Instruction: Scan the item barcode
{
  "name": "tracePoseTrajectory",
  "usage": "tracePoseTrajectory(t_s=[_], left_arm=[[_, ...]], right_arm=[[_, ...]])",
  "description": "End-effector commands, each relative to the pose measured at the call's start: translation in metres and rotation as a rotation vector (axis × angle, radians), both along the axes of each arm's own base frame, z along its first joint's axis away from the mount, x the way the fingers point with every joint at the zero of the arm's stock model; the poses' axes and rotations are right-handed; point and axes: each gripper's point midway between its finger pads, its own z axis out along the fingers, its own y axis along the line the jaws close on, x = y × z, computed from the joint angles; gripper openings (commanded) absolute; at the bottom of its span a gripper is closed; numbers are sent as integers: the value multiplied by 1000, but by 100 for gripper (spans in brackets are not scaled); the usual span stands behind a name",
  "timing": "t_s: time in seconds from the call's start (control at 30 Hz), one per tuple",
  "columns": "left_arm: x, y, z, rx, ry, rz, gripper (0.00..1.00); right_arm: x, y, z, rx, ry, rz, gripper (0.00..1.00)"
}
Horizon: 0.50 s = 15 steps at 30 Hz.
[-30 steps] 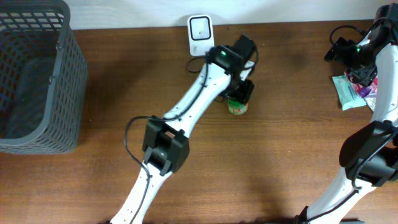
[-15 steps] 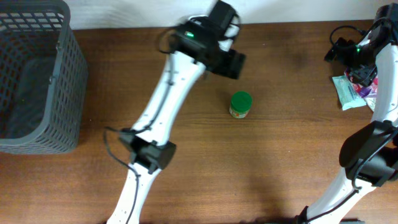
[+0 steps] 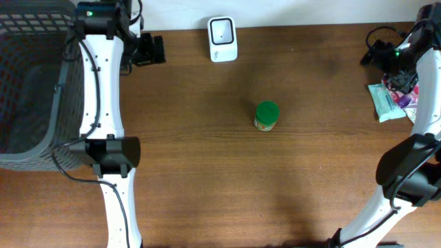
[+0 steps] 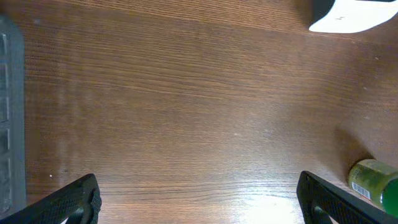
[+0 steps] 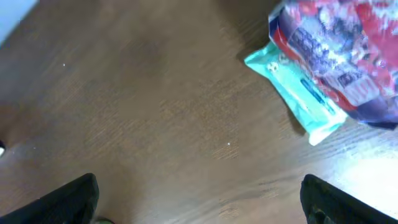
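Overhead: green-lidded jar (image 3: 267, 116) upright on the desk (image 3: 207, 172), well apart from scanner (image 3: 222, 29) and basket (image 3: 34, 24); likely rigid, light and smooth, best gripped round the body; free room all round | Left wrist: left hand (image 4: 199, 202) spread wide, empty; jar at right edge | Right wrist: right hand (image 5: 199, 199) wide, empty; packets (image 5: 336, 62) nearby

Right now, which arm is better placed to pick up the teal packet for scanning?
Right, probably. The right gripper, open, hangs close to the teal packet; the left gripper, also open, is by the basket across the table.
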Motion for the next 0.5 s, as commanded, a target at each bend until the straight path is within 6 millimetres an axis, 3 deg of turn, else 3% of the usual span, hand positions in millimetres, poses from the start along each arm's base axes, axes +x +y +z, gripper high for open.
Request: tracePoseTrajectory(t_s=[0.0, 0.03, 0.13, 0.23, 0.27, 0.3, 0.33, 0.37, 0.43, 0.47], left_arm=[[-1, -1, 3, 2, -6, -2, 99], [-1, -1, 3, 2, -6, -1, 99], [-1, -1, 3, 2, -6, -1, 99], [-1, -1, 3, 3, -6, -1, 99], [-1, -1, 3, 2, -6, -1, 99], [-1, -1, 3, 2, -6, -1, 99], [-1, -2, 3, 2, -6, -2, 99], [-1, -1, 3, 2, -6, -2, 99], [-1, -1, 3, 3, -6, -1, 99], [-1, -1, 3, 3, -6, -1, 99]], right_arm=[[1, 0, 18, -3, -52, -8, 99], [2, -1, 18, -5, -57, -8, 99], [7, 49, 27, 250, -116, 103, 98], [-23, 122, 32, 533, 5, 199, 100], [-28, 136, 30, 541, 43, 212, 83], [-35, 155, 29, 569, 100, 193, 84], [-41, 181, 24, 577, 193, 120, 84], [-46, 191, 15, 527, 271, -7, 84], [-58, 205, 1, 410, 387, -354, 97], [-60, 215, -1, 398, 396, -412, 99]])
